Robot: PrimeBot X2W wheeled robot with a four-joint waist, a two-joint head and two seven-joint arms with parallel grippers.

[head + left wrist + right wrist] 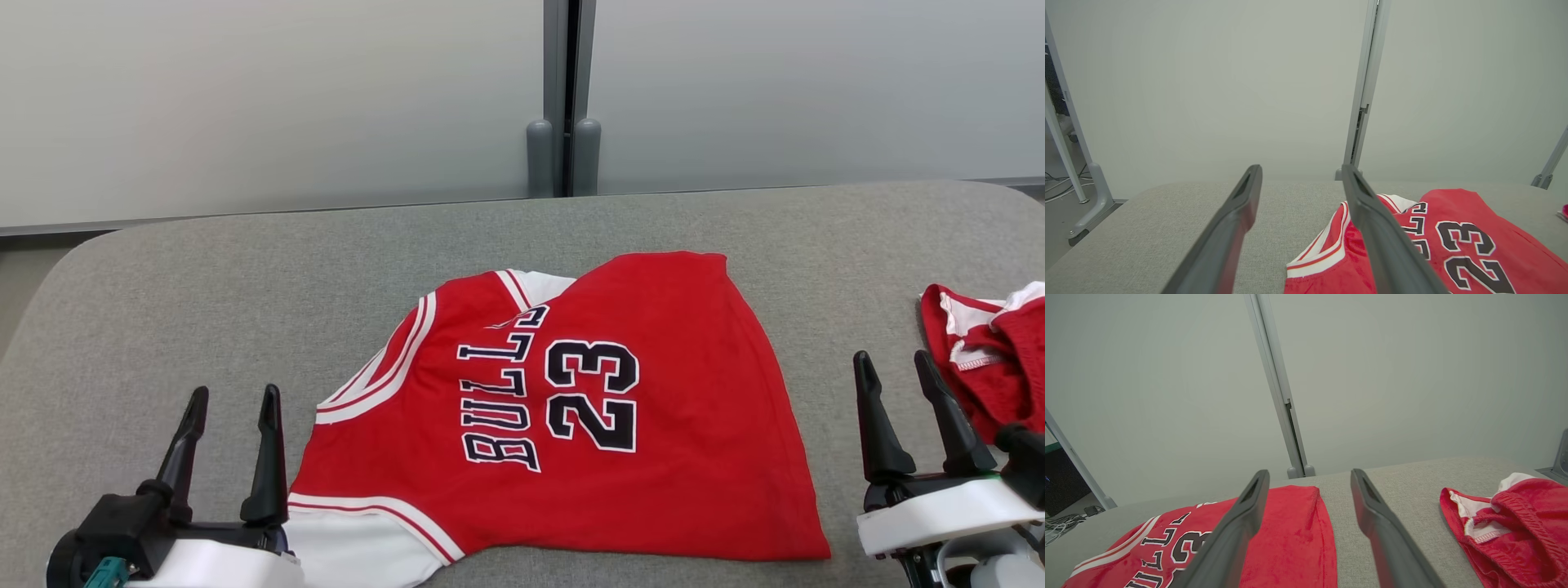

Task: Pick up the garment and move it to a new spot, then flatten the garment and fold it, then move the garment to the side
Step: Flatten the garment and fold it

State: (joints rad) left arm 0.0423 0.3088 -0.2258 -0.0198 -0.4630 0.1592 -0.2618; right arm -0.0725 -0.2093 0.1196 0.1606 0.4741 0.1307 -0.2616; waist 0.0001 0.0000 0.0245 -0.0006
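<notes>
Your left gripper (233,402) hovers at the near left of the table (163,278), jaws spread wide and holding nothing. The jersey (678,457) starts just to its right. Its white-trimmed armhole and near white band lie right beside that gripper's inner finger, though you can't tell whether they touch. From there the jersey runs across the middle of the table. Its long axis goes left to right, with the collar end toward the left gripper and the plain red end toward the right. Its far edge looks folded over the lettering. Your right gripper (891,367) is likewise wide open and empty, with a strip of bare table between it and the jersey's right edge. The shorts (992,351) lie just beside it on the right. By my reading the left arm is nearer, so it need only reach rightward, while the right must come inward.
</notes>
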